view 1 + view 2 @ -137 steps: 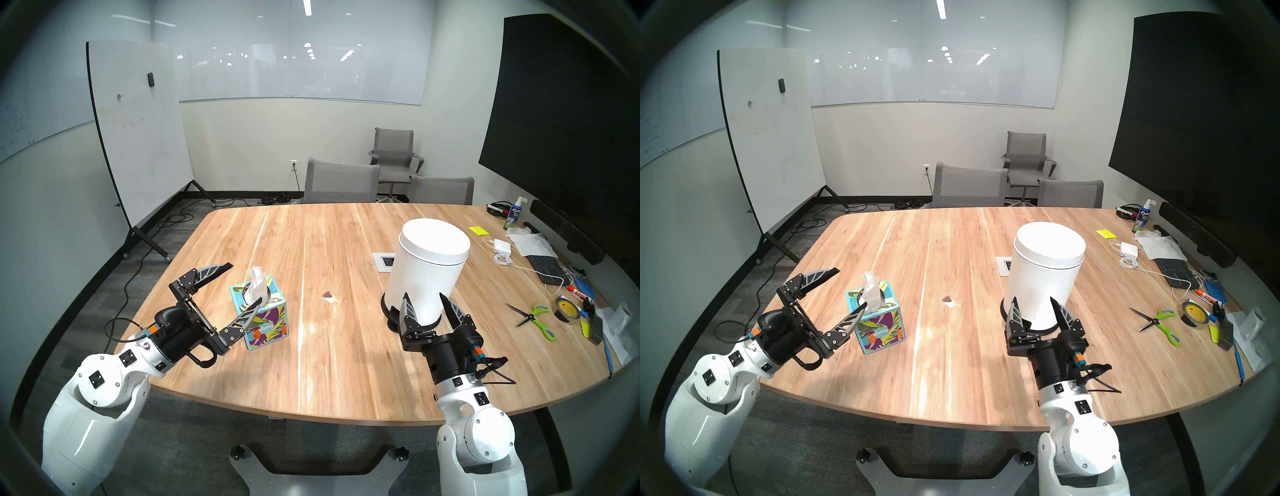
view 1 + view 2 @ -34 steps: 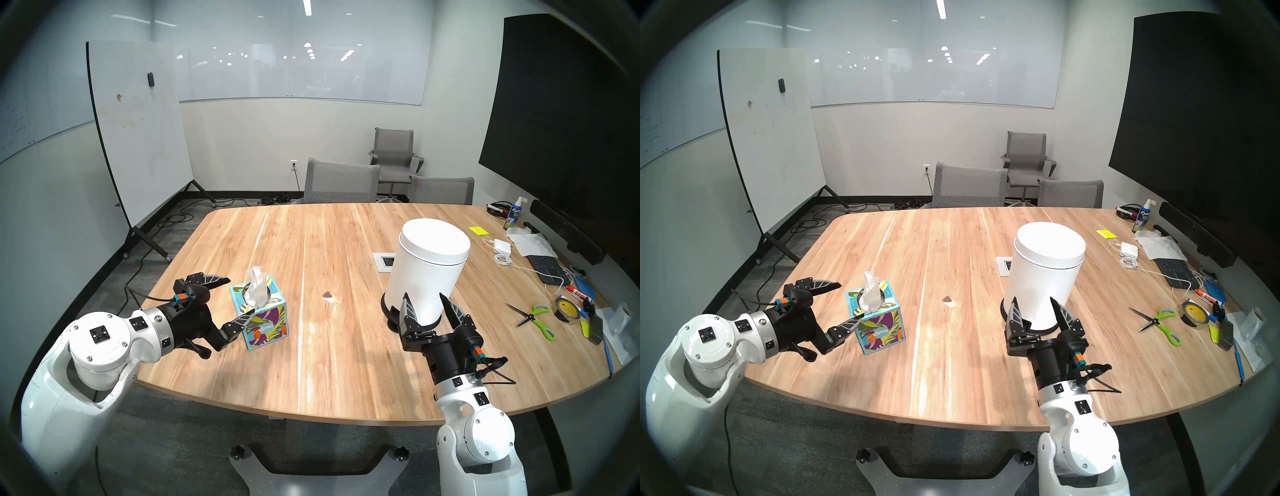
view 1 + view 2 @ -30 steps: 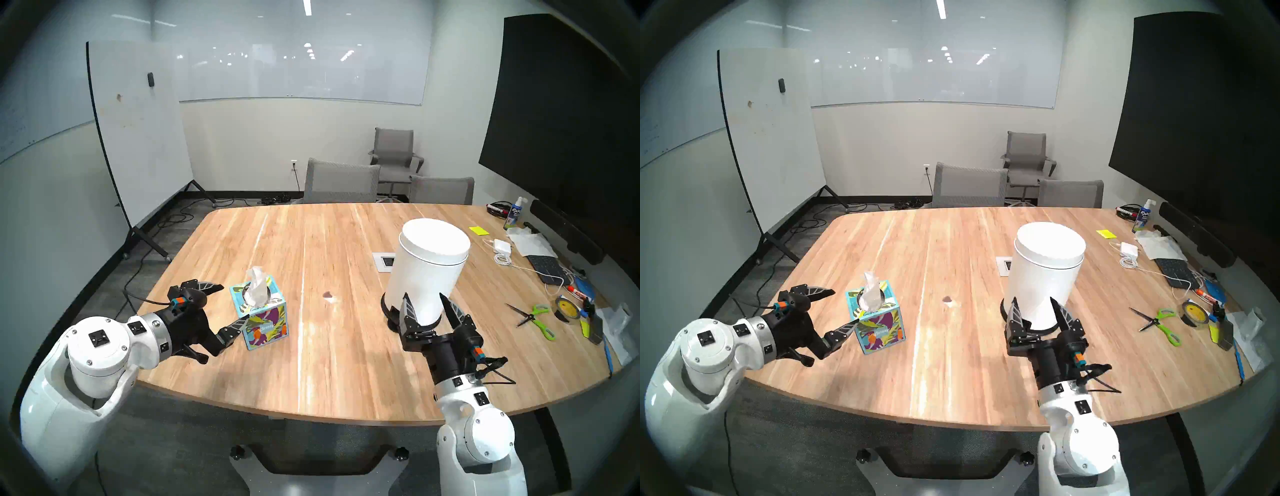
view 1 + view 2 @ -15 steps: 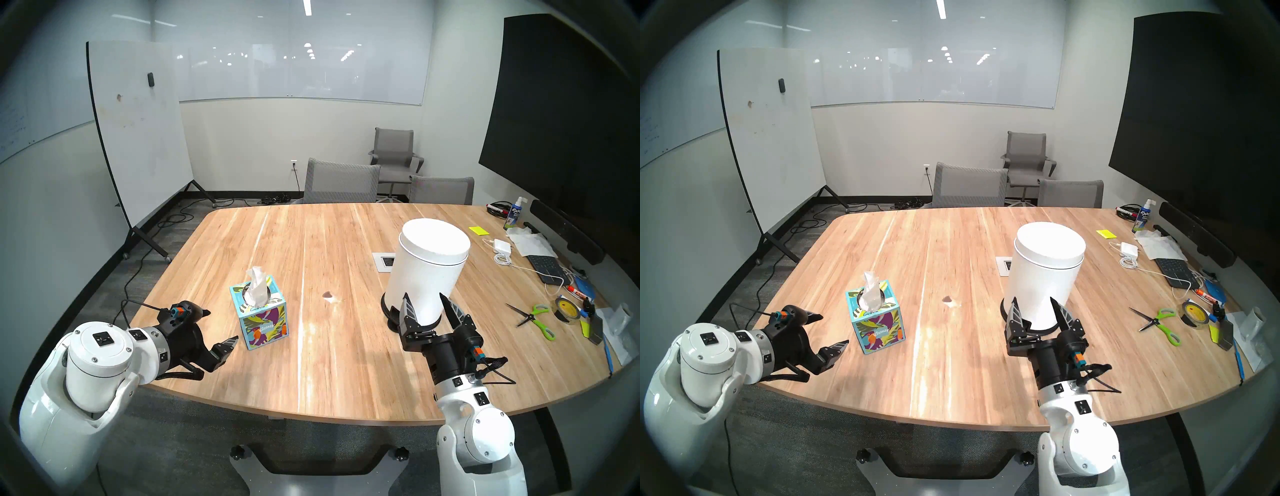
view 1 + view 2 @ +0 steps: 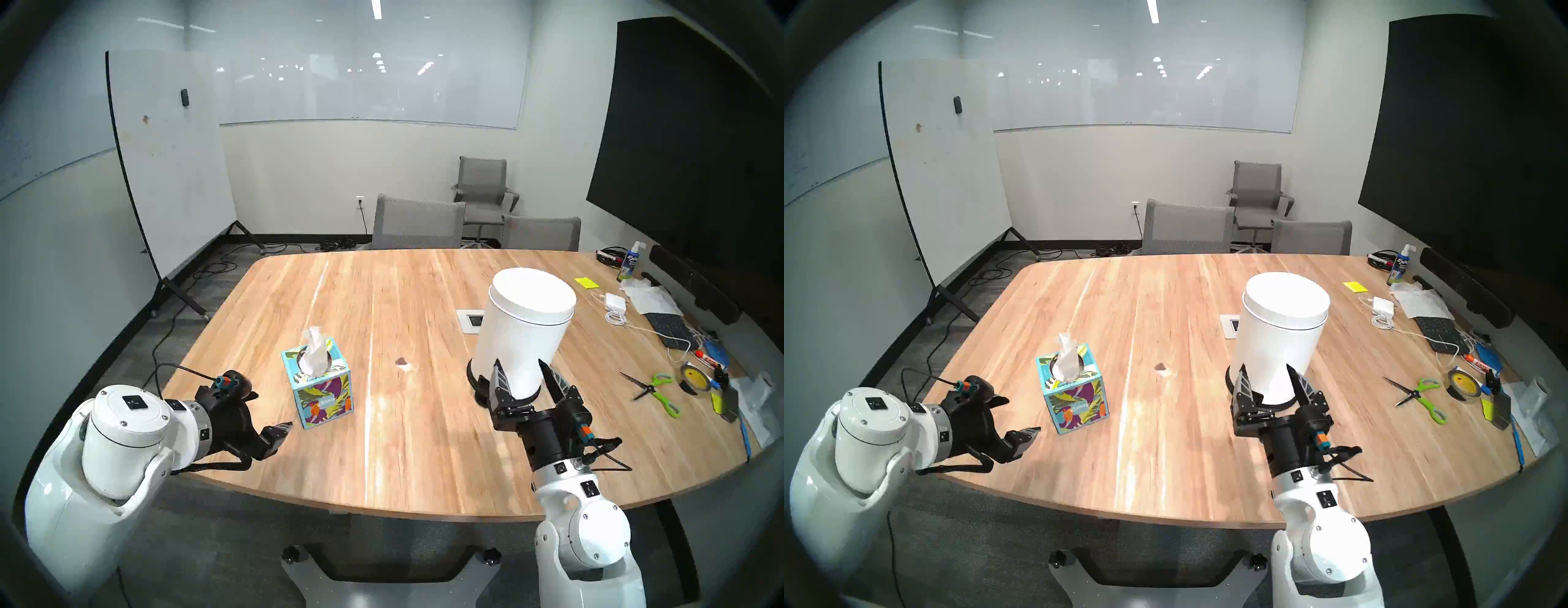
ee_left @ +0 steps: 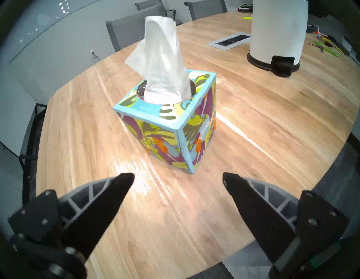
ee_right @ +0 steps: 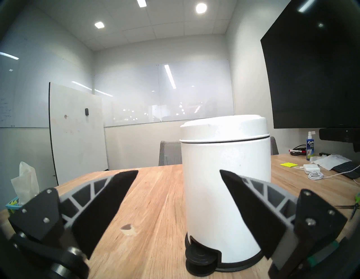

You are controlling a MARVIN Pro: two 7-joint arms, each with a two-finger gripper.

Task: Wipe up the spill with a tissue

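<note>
1. I have the left gripper (image 6: 178, 178) over the near left part of the wooden table (image 5: 424, 446), pointing down and forward at the tissue box (image 5: 322, 388). Its jaws are spread wide and hold nothing.
2. From the left wrist camera, the box sits ahead of the fingertips (image 6: 124, 178) with bare tabletop between them; nothing touches.
3. The tissue (image 6: 161, 58) stands upright out of the round hole in the top of the box, crumpled and white, untouched.
4. The box is cube-shaped with a teal, purple and yellow leaf print (image 5: 1076, 401).
5. The spill (image 5: 401, 361) is a small dark brown blotch with a pale glossy patch at its near side, on the table between the tissue box and the white pedal bin (image 5: 522, 331). In my right wrist view it lies low and left of the bin's base (image 7: 127, 227).
6. The right gripper (image 5: 526, 371) is about level, jaws wide apart and empty, aimed at the bin just beyond it; whether the fingers touch the bin I cannot tell.
7. Scissors with green handles (image 5: 655, 388) and a roll of tape (image 5: 693, 378) lie on the far right of the table.
</note>
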